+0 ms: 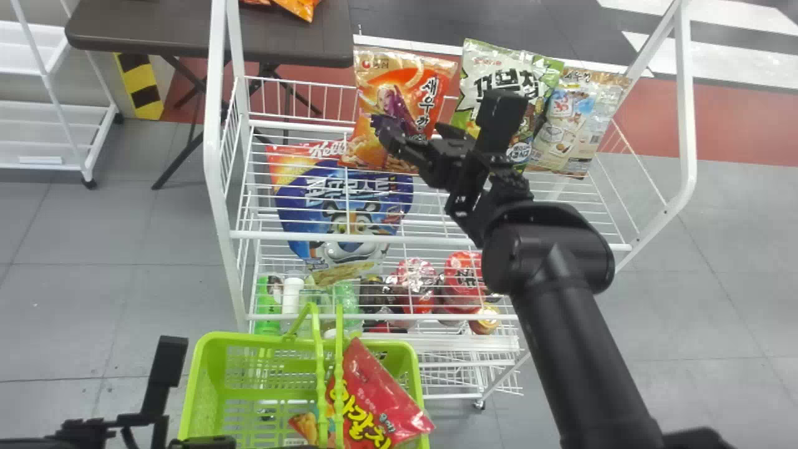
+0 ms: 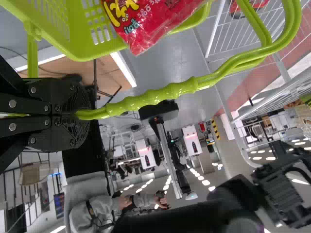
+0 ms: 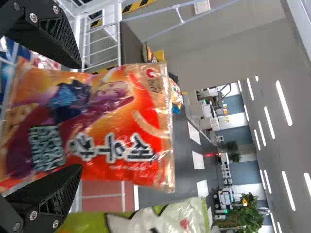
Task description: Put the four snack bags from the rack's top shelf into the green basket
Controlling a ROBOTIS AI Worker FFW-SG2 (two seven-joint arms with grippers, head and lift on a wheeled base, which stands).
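Right wrist cam settles it for me: the right gripper (image 1: 413, 144) is spread wide, orange snack bag (image 1: 399, 93) between and just past the fingertips; can't tell if they touch it. Head view gives the layout: that bag, the green-and-white bag (image 1: 477, 78) and the beige bag (image 1: 576, 121) run left to right on the white wire rack (image 1: 349, 238)'s top shelf. Red snack bag (image 1: 380, 399)'s in the green basket (image 1: 209, 374) in front of the rack. Left wrist cam has the left gripper (image 1: 202, 442) clamped on the basket handle (image 2: 160, 93). Plenty of room toward the rack's left upright, tight beside the green-and-white bag.
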